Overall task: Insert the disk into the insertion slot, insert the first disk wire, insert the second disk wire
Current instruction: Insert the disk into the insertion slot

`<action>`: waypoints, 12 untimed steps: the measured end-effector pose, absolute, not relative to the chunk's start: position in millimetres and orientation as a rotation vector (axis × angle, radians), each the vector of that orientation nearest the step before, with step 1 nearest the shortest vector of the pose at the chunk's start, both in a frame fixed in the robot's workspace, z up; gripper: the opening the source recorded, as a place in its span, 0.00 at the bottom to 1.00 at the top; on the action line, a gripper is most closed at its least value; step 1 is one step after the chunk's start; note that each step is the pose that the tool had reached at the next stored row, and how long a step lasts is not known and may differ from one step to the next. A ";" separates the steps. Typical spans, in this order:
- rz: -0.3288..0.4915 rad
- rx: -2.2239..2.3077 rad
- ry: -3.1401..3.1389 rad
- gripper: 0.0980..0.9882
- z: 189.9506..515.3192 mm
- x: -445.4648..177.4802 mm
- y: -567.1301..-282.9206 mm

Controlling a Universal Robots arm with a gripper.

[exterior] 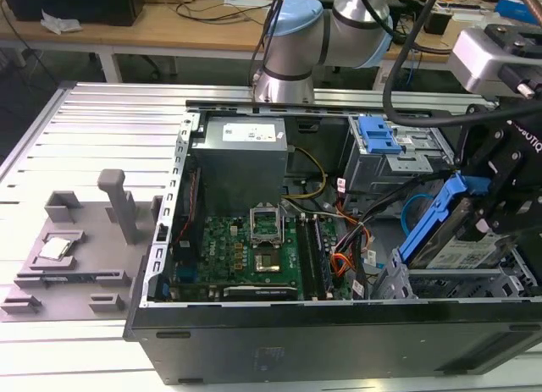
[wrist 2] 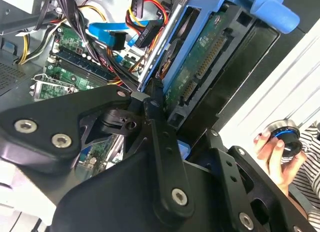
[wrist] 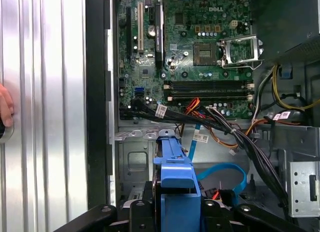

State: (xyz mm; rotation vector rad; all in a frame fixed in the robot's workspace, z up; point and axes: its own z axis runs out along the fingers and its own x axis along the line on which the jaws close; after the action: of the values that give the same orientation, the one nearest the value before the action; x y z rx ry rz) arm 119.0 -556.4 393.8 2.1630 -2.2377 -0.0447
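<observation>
My gripper [exterior: 489,225] is shut on the disk [exterior: 461,252], a silver drive in a bright blue carrier [exterior: 432,218]. I hold it tilted, handle end up, over the front right corner of the open computer case. Just beneath it lies the insertion slot [exterior: 457,284], a low bay of light grey perforated metal. In the second wrist view the black fingers [wrist 2: 156,117] clamp the disk [wrist 2: 200,66], with its green circuit-board side showing. In the first wrist view the carrier's blue handle [wrist: 175,174] juts up between the fingers. A loose blue flat cable [wrist: 220,170] curls beside the disk.
A taller grey cage with a blue latch [exterior: 378,138] stands behind the slot. A bundle of black and orange wires [wrist: 225,127] crosses between the motherboard [exterior: 254,248] and the bay. A person's hand [wrist 2: 272,152] holds a round knob outside the case. A grey fixture [exterior: 76,240] sits on the ribbed table.
</observation>
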 end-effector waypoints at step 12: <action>-0.045 2.163 -2.238 0.29 393.7 119.0 -556.4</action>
State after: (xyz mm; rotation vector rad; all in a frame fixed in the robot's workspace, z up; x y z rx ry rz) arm 119.0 -556.4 393.7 2.1629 -2.2376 -0.0446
